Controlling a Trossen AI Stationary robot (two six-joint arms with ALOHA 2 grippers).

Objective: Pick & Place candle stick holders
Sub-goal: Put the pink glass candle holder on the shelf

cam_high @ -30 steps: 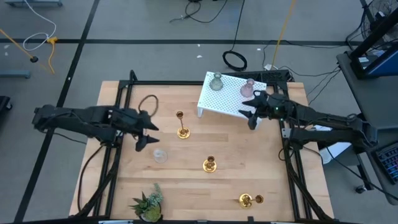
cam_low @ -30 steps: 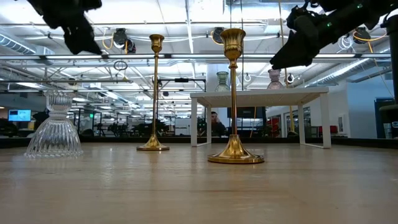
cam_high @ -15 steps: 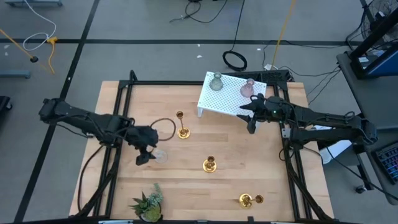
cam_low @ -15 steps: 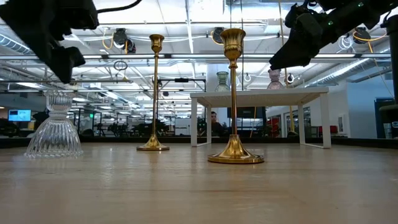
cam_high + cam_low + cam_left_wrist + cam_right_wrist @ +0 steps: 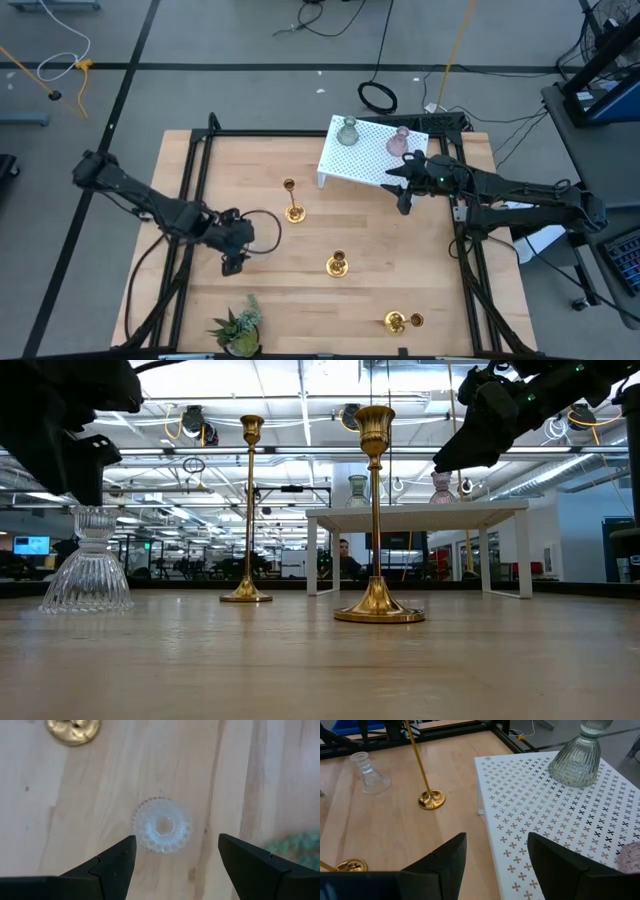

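Fingers spread wide and empty, our left gripper [image 5: 175, 855] hangs directly above the clear ribbed glass candle holder [image 5: 162, 825], which stands upright between them.

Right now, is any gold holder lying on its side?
No; all three gold ones stand upright.

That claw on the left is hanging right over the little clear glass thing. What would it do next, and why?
Probably lower straight down. The left gripper is open and the clear glass holder sits centred between its fingers but still below them, standing upright on the table. Dropping first would put the fingers around the glass before closing. The right gripper waits beside the white rack.
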